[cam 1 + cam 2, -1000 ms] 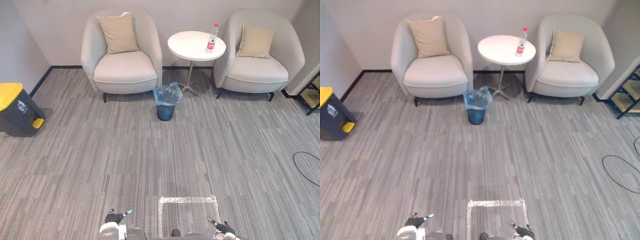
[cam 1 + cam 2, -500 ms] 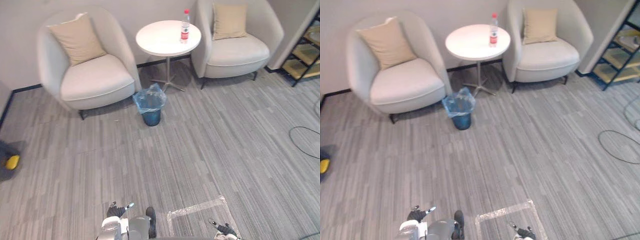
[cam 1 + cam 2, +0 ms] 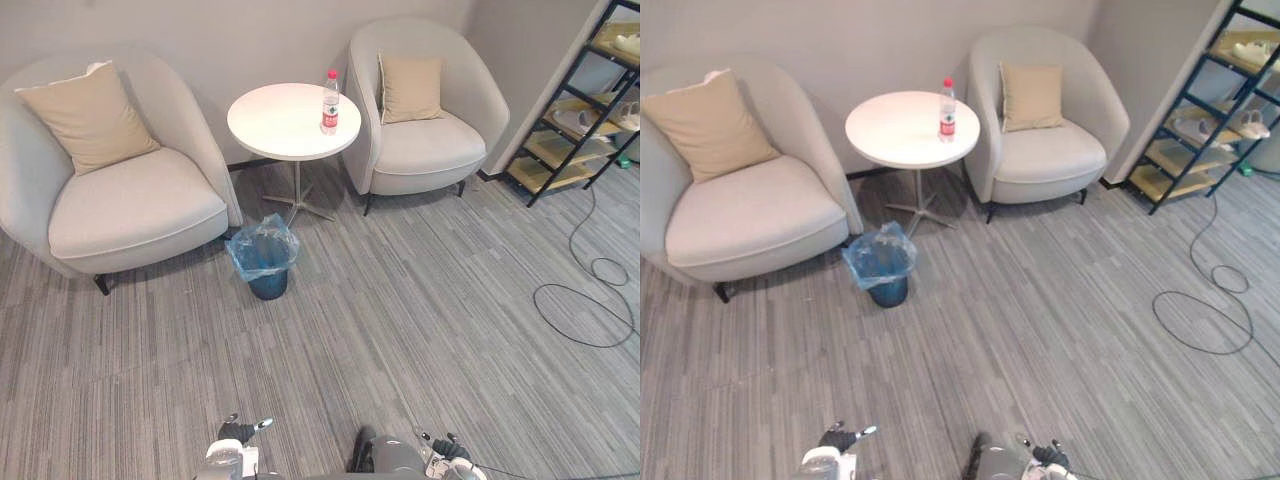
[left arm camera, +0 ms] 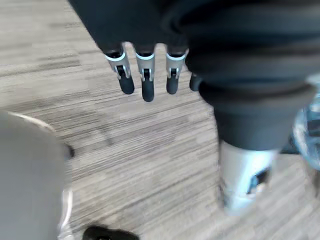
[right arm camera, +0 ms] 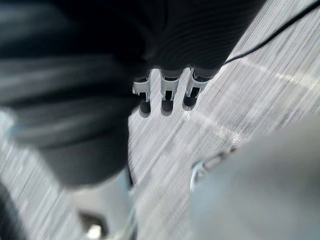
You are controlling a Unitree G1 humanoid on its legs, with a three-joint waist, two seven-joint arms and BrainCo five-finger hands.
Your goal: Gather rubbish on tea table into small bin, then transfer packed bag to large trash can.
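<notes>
Ahead of me to my left: a pale grey rounded fabric armchair [image 3: 130,205], with a tan square cushion [image 3: 88,117] leaning upright against its back. Ahead to my right: a second pale grey rounded armchair [image 3: 428,150], holding a smaller tan cushion [image 3: 411,87], also upright. Both chairs back onto the plain light grey wall [image 3: 250,35]. Far right: a black metal-framed rack with wooden shelves [image 3: 1192,128], standing apart from the second chair; pale items on its shelves, too small to tell. Underfoot, a grey striped carpet floor [image 3: 400,330].
</notes>
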